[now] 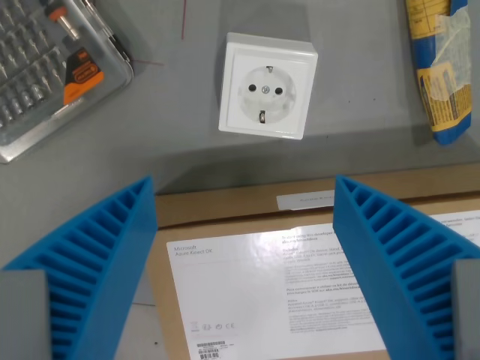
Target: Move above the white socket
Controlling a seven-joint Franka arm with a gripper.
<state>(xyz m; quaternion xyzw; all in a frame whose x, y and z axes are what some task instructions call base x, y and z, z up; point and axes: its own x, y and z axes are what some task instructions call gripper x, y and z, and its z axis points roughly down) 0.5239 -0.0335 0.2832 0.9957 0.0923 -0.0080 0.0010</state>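
The white socket (267,86) is a square wall outlet lying face up on the grey table, in the upper middle of the wrist view. My gripper (244,184) has two blue ribbed fingers (105,255) that stand wide apart at the bottom of the view. It is open and empty. The socket lies beyond the fingertips, a little toward the wrist view's right of the midline. Beneath the fingers is a cardboard box, not the socket.
A brown cardboard box (225,214) with a white printed label fills the lower part. A clear plastic screwdriver bit case (52,71) sits at the upper left. A yellow and blue packet (442,67) lies at the upper right.
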